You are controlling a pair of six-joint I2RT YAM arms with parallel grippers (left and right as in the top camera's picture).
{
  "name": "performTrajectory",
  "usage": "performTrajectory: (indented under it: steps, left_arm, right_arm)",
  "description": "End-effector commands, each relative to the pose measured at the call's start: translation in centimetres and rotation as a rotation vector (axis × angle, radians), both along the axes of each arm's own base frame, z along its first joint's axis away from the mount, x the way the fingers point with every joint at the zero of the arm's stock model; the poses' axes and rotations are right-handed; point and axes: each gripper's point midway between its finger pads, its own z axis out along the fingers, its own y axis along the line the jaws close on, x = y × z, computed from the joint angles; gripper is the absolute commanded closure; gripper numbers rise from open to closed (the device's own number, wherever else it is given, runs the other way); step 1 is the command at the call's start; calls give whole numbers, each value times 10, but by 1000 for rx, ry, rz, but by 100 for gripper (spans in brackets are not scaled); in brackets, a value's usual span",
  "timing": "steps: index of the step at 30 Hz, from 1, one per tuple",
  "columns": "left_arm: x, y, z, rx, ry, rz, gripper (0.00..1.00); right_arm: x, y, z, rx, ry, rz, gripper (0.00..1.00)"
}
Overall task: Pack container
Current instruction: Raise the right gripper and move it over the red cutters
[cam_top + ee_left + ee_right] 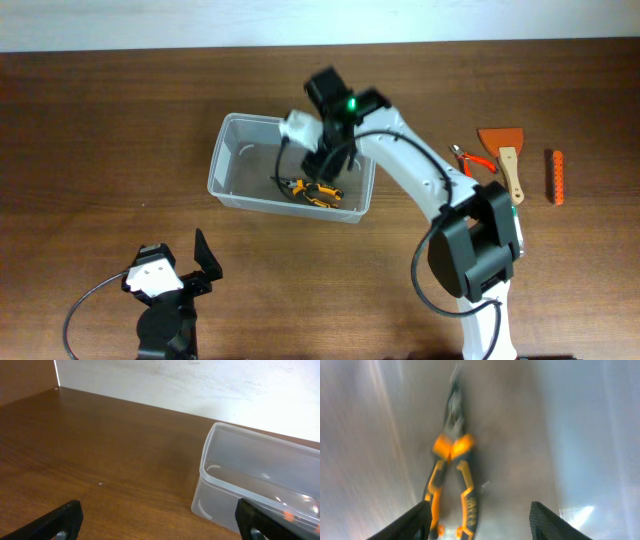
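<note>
The clear plastic container [228, 165] stands at the table's middle; it also shows in the left wrist view [220, 485]. Yellow-and-black pliers [314, 192] lie on its floor near the front wall, and show in the right wrist view [452, 485]. My right gripper [328, 165] reaches down into the container just above the pliers, open [480, 522], holding nothing. My left gripper [200, 262] is open and empty near the table's front left [160, 520], apart from the container.
To the right of the container lie red-handled pliers [470, 158], an orange scraper with a wooden handle [505, 155] and an orange tool [556, 176]. A white wall runs along the far table edge [200, 385].
</note>
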Motion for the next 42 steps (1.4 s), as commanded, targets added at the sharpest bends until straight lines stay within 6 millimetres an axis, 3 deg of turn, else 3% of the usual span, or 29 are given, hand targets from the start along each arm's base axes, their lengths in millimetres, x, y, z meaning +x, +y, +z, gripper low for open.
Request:
performTrajectory:
  steps: [1, 3, 4, 7, 13, 16, 21, 24, 25, 27, 30, 35, 42]
  left_arm:
    - [0, 0, -1, 9, 2, -1, 1]
    - [0, 0, -1, 9, 2, -1, 1]
    - [0, 0, -1, 9, 2, -1, 1]
    - [0, 0, -1, 9, 2, -1, 1]
    - [0, 0, -1, 9, 2, -1, 1]
    - [0, 0, -1, 9, 2, -1, 1]
    - [0, 0, -1, 9, 2, -1, 1]
    - [0, 0, -1, 9, 2, -1, 1]
    - [0, 0, -1, 9, 2, -1, 1]
    - [0, 0, -1, 9, 2, -1, 1]
    - [0, 0, -1, 9, 2, -1, 1]
    - [0, 0, -1, 9, 2, -1, 1]
    - [0, 0, -1, 9, 2, -1, 1]
  right_arm:
    - [32, -18, 125, 135, -91, -358, 37]
    - [38, -52, 161, 126, -133, -500, 36]
    - [39, -79, 182, 122, -153, -573, 36]
    - [32, -131, 207, 110, -157, -667, 36]
    - [21, -223, 237, 77, -204, -892, 36]
    - [9, -242, 239, 66, -188, -943, 35]
    - [-17, -276, 188, -95, -23, -1007, 35]
    - [-35, -289, 144, -176, 115, -1032, 36]
    - [-34, -295, 122, -194, 151, -1044, 36]
    - [-30, -299, 97, -203, 168, -1049, 36]
    - [-12, -300, 55, -216, 125, -934, 35]
    - [2, -310, 27, -241, 60, -865, 32]
    - [1, -315, -6, -253, 55, -799, 33]
